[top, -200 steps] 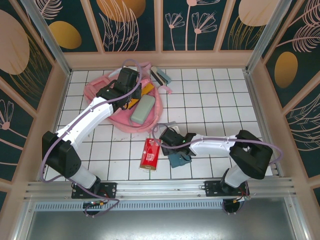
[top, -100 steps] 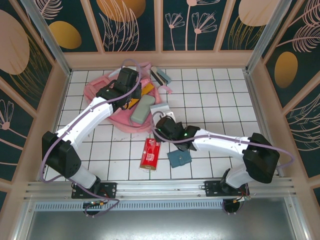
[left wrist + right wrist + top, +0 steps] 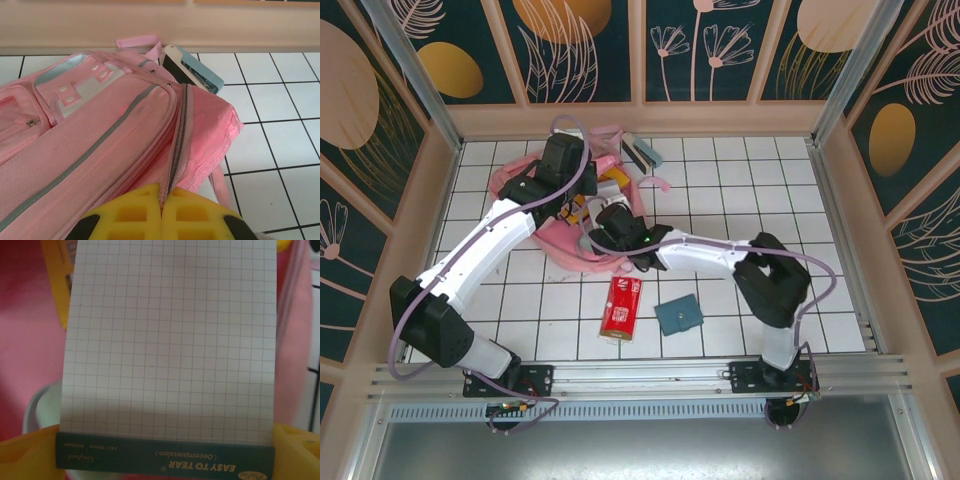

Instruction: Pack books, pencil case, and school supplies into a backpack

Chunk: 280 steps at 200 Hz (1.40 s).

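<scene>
**Where is the pad right now?**
I am pinching the grid pad [image 3: 170, 340] across its dark green binding strip. My right fingers [image 3: 297, 450] are spread wide and pressing on its two edges. It is hanging over the open mouth of the pink backpack [image 3: 510, 185], with the loose sheets pointing inward.

**And your other arm?**
My left fingers [image 3: 127, 215] are pressed together on the backpack's zip edge [image 3: 175, 150], holding that side of the opening.

**What is already in there?**
A yellow book [image 3: 57, 285] is showing beside the pad's far corner. A pale rounded shape [image 3: 40, 407] is peeking out low under the pad. I am taking it for the pencil case, though I cannot be sure.

**So how are you planning to do this well?**
I am thinking the pad should go in flat and deep, alongside the book, so the sheets are not curling against the pink rim. I would be letting go only once the binding strip is past the zip line, or the pad may tip back out. The left pinch should be staying firm, because a slack flap would be closing the gap.

**What is left outside?**
The red packet [image 3: 620, 305] and the teal square [image 3: 678, 316] are lying on the desk [image 3: 740, 200] near my bases. The stapler [image 3: 195, 72] is sitting just beyond the backpack.
</scene>
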Available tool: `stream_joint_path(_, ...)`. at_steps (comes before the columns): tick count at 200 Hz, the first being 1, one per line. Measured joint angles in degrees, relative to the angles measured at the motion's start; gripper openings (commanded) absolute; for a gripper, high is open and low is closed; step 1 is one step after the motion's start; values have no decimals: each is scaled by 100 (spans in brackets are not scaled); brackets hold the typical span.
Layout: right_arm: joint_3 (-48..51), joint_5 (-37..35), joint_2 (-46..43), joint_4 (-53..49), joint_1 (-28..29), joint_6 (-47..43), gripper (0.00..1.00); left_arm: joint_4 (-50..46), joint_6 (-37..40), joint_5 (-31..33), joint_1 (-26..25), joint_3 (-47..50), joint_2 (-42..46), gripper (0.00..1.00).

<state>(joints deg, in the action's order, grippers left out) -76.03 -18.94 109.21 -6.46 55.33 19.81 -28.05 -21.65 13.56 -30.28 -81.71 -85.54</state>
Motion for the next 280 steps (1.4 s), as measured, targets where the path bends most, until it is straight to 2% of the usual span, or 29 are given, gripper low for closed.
stream_joint_path(24, -588, 52, 581, 103, -155, 22, 74, 55, -13, -28, 2, 9, 15, 7)
stream_joint_path(53, -1403, 122, 1178, 170, -308, 22, 93, 186, -13, 17, 63, 15, 15, 8)
stream_joint_path(79, -1609, 310, 1325, 328, -365, 20, 98, 284, -13, 52, 109, 15, 15, 8)
stream_joint_path(128, -916, 444, 1032, 874, -365, 9, 97, 291, -42, -155, 164, 26, 15, 8)
stream_joint_path(158, -282, 514, 566, 1113, -380, 94, 91, 291, -59, -264, 168, 63, 15, 9)
stream_joint_path(169, -72, 555, 415, 1226, -389, 155, 87, 291, -61, -267, 168, 63, 15, 8)
stream_joint_path(186, 262, 640, 173, 1377, -393, 210, 74, 291, -70, -269, 168, 74, 15, 9)
stream_joint_path(202, 426, 752, 46, 1482, -402, 321, 54, 291, -72, -286, 168, 74, 15, 9)
stream_joint_path(226, 455, 929, 24, 1593, -442, 339, 21, 291, -74, -306, 168, 74, 15, 9)
stream_joint_path(238, 455, 1019, 24, 1668, -494, 439, 17, 291, -74, -310, 168, 74, 15, 9)
stream_joint_path(251, 448, 1119, 48, 1746, -577, 498, 8, 291, -76, -310, 168, 76, 15, 9)
stream_joint_path(280, 323, 1287, 284, 1840, -728, 544, 7, 291, -74, -326, 168, 81, 15, 9)
